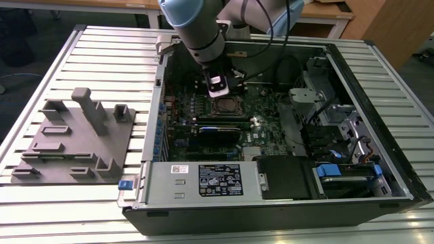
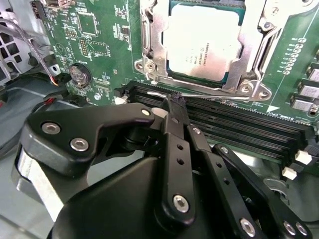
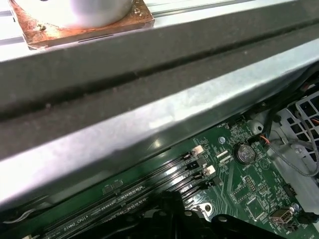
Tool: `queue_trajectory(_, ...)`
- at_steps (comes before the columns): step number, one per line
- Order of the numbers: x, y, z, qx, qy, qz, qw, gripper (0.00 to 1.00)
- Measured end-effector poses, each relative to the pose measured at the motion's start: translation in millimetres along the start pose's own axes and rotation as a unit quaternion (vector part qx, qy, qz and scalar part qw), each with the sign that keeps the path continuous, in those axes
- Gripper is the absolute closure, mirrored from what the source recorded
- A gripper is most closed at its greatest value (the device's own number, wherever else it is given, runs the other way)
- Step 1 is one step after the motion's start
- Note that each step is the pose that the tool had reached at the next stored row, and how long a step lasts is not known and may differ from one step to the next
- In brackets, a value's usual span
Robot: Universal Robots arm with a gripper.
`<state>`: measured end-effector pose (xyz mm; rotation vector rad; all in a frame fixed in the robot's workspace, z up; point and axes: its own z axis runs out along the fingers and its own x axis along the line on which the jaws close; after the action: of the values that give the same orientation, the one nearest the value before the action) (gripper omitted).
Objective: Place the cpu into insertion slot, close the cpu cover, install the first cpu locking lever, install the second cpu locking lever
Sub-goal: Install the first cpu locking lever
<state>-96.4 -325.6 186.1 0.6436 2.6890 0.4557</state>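
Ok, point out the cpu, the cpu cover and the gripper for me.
cpu [image 2: 202,42], second wrist view, middle of its metal top.
cpu cover [image 2: 158,47], second wrist view, frame bar beside the chip.
gripper [image 2: 175,101], second wrist view, between its fingertips.

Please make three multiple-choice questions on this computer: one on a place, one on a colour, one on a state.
1. Where is the cpu, relative to the slot? A beside it; B in it; C far from it.
2. What colour is the board? A red; B blue; C green.
3. How is the cover? A down over the cpu; B raised upright; C taken off.
Answers: B, the chip sits inside the metal frame; C, green shows around the slot; A, the frame lies flat round the chip.
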Motion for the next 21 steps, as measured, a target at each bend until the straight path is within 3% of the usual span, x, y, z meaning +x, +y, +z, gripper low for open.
queue_trajectory(8,-0.1,0.0,0.2,-0.0001,0.0012,-0.004,0.99999,0.89)
queue_trajectory(15,-0.4,-0.5,0.0,0.0216,-0.0084,-0.014,0.99963,0.89)
queue_trajectory(16,-0.4,-0.5,0.1,0.0231,-0.0091,-0.015,0.99958,0.89)
queue_trajectory(21,-0.1,-0.2,0.2,0.0237,-0.0093,-0.015,0.99956,0.89)
